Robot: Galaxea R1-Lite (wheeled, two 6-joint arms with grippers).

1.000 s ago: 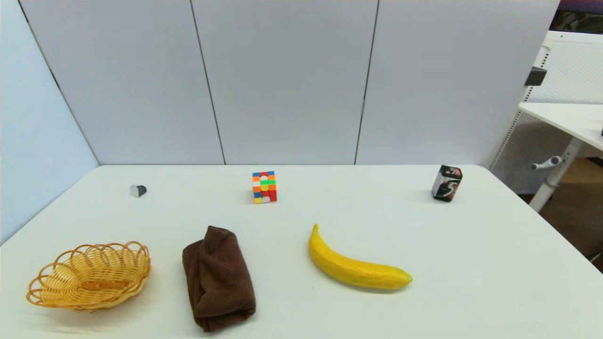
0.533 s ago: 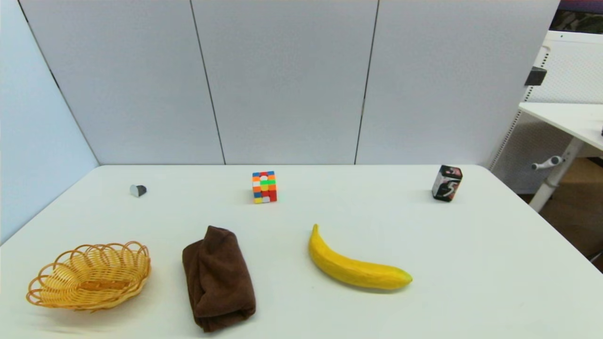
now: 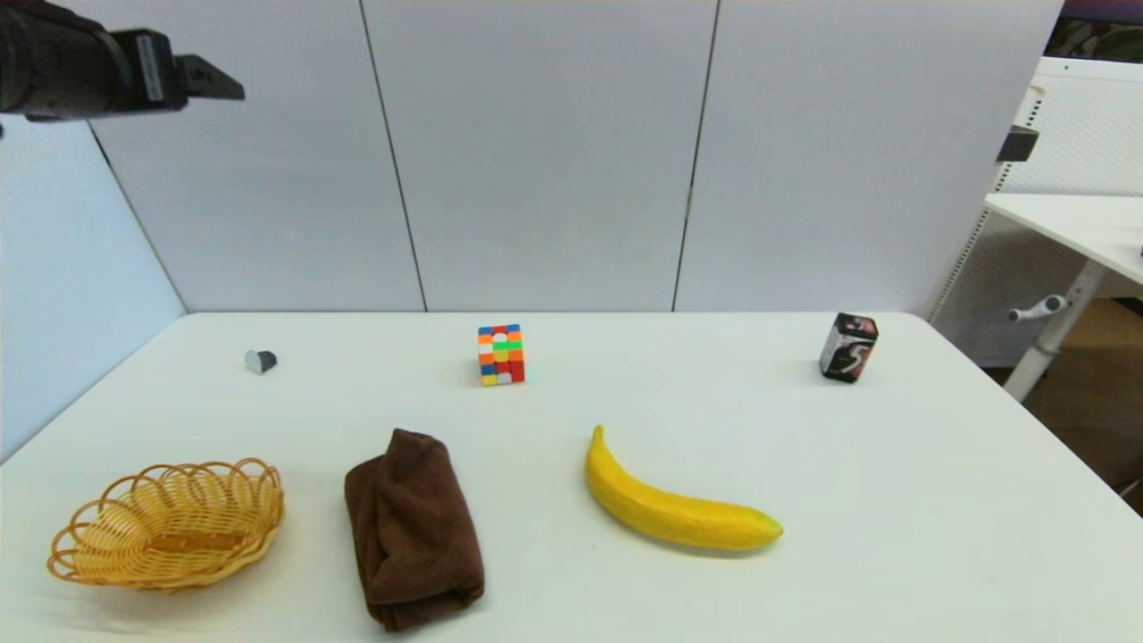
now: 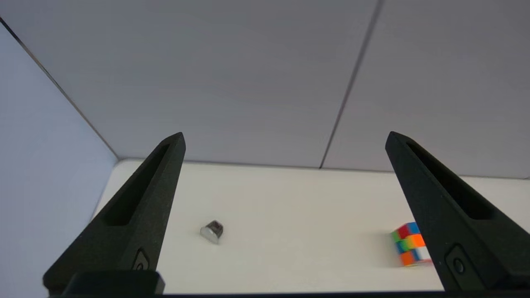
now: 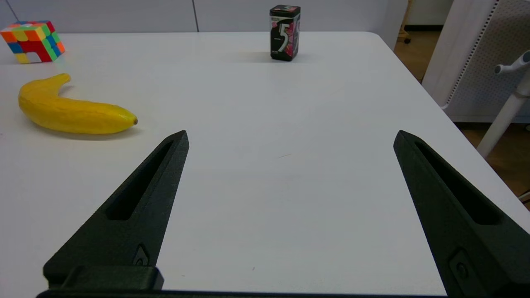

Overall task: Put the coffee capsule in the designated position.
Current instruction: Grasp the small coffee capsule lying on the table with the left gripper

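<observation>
The left gripper [image 4: 283, 140] is up high over the left end of the white table [image 3: 571, 411], its two black fingers [image 4: 136, 211] spread wide with nothing between them. Well below and ahead of it, between those fingers in the wrist view, lies the tiny dark grey coffee capsule with a silvery flat face [image 4: 212, 231], tipped on its side on the bare tabletop near the far left corner [image 3: 261, 361]. Off to that gripper's right stands the multicoloured puzzle cube [image 4: 408, 244]. Nearer the robot, beneath the raised arm, sit a woven yellow wicker basket [image 3: 168, 524] and a folded brown towel [image 3: 412, 527].

The right gripper [image 5: 290, 136] rests low over the table's right part, fingers also wide apart and empty. Ahead of it to the left lies a yellow banana [image 5: 70, 111]; straight beyond stands a black box marked "5" [image 5: 285, 32].
</observation>
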